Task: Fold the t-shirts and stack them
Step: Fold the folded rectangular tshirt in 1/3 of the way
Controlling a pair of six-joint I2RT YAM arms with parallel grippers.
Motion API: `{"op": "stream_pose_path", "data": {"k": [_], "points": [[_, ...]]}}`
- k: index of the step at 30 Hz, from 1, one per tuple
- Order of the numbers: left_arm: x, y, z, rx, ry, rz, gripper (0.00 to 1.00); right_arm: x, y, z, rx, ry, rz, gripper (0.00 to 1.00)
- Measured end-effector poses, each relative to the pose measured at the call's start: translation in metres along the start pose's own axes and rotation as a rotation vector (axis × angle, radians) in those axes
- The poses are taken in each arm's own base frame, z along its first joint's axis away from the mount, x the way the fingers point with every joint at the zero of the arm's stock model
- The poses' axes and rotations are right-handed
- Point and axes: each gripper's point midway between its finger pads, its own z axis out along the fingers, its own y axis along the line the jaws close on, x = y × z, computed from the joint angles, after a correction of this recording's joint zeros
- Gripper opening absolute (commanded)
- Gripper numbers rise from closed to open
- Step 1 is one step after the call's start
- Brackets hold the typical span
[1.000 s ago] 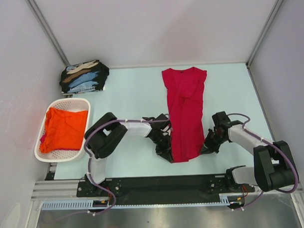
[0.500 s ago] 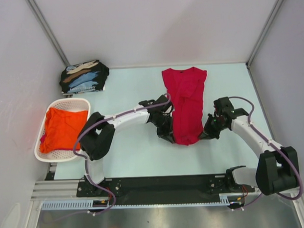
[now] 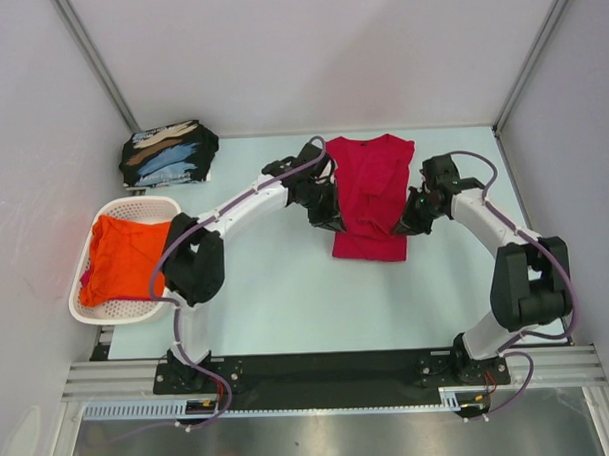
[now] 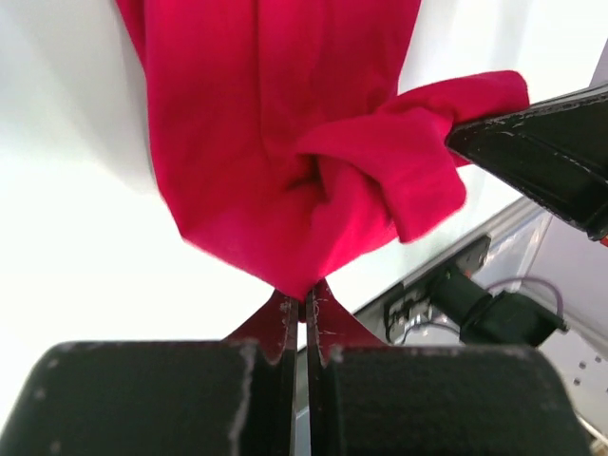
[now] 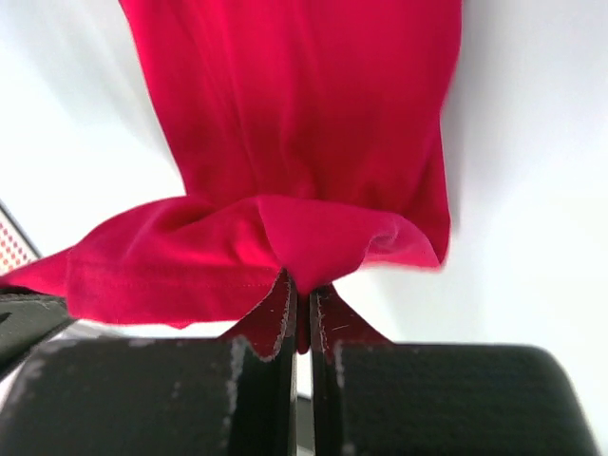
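Soft matt crimson cloth t-shirt (image 3: pixel 369 198); perforated white plastic basket (image 3: pixel 127 310).

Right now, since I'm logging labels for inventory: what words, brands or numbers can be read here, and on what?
No legible text anywhere.
Print on the folded black t-shirts: light-blue and tan, too small to read.
Plain, no writing visible: crimson t-shirt, orange t-shirt, white basket.
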Motion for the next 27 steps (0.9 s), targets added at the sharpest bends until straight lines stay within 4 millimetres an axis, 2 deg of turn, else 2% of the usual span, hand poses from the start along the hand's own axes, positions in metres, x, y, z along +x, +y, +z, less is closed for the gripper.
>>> {"op": "stream_pose_path", "data": {"k": [5,10,19,20,21,22,23,24,25,27], "points": [[-0.030,0.000,0.014,0.005,-0.020,0.006,0.00,-0.043,0.008,0.013,0.002,-0.055,-0.036,0.00],[-0.048,0.004,0.035,0.004,-0.014,0.008,0.00,-0.074,0.011,0.032,0.011,-0.071,-0.063,0.00],[-0.077,0.014,0.053,0.012,-0.011,-0.021,0.01,-0.101,0.010,0.065,0.031,-0.060,-0.082,0.00],[-0.082,0.017,0.054,0.013,-0.015,-0.027,0.10,-0.103,0.010,0.068,0.031,-0.058,-0.083,0.00],[-0.087,0.019,0.055,0.015,-0.019,-0.033,0.51,-0.106,0.010,0.072,0.032,-0.057,-0.082,0.00],[-0.093,0.022,0.057,0.017,-0.024,-0.037,0.70,-0.108,0.010,0.075,0.033,-0.056,-0.081,0.07],[-0.098,0.024,0.058,0.023,-0.028,-0.036,0.96,-0.110,0.009,0.079,0.036,-0.053,-0.080,0.14],[-0.102,0.025,0.060,0.031,-0.029,-0.040,1.00,-0.112,0.008,0.082,0.038,-0.051,-0.079,0.19],[-0.107,0.027,0.061,0.039,-0.032,-0.040,1.00,-0.114,0.007,0.085,0.042,-0.047,-0.078,0.45],[-0.113,0.029,0.065,0.054,-0.031,-0.051,1.00,-0.118,0.006,0.091,0.053,-0.049,-0.071,0.60]]}}
